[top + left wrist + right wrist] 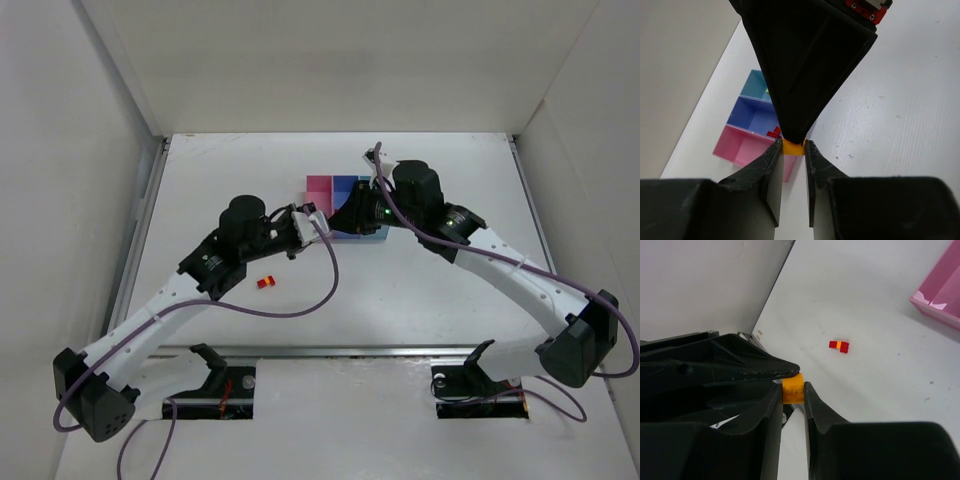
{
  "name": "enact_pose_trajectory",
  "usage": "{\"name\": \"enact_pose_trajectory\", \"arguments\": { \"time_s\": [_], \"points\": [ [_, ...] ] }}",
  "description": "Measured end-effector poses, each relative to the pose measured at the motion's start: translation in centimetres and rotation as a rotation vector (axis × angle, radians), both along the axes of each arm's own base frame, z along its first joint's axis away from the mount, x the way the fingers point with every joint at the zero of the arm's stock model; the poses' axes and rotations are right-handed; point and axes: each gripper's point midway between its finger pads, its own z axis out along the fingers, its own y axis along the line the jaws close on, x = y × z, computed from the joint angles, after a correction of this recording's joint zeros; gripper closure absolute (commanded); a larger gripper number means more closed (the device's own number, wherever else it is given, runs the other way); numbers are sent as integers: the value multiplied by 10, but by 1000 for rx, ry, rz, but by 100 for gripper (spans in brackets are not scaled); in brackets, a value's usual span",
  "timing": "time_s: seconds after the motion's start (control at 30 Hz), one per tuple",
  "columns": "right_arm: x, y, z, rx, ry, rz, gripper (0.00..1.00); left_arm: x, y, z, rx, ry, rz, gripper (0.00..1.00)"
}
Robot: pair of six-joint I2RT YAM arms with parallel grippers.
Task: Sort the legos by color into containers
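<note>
A small orange lego (793, 148) is pinched from two sides at once, in the air just in front of the containers (320, 186). My left gripper (792, 144) is shut on it, and my right gripper (793, 386) is shut on the same orange lego (793, 390). In the top view the two grippers meet tip to tip, left (316, 223) and right (338, 220). The joined bins are pink (737, 148), blue (751, 114) and cyan (755, 84). A red brick (773, 132) lies in the blue bin. A red-and-orange lego cluster (265, 282) lies on the table.
White walls enclose the table on the left, back and right. A metal rail (330, 352) runs across the near edge between the arm bases. Purple cables loop from both arms over the table. The right arm covers most of the cyan bin from above.
</note>
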Motion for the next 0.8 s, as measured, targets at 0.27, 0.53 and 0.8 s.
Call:
{"name": "enact_pose_trajectory", "arguments": {
  "time_s": [0.27,0.53,0.8],
  "points": [
    [5,-5,-5,-24,2,-41,100,4,0,-6,43,11,15,100],
    [-2,-18,-6,-14,23,-63,100,-5,-7,-5,23,0,-30,100],
    [26,-59,10,-2,-18,-216,100,3,34,-55,143,109,115,100]
  ]
}}
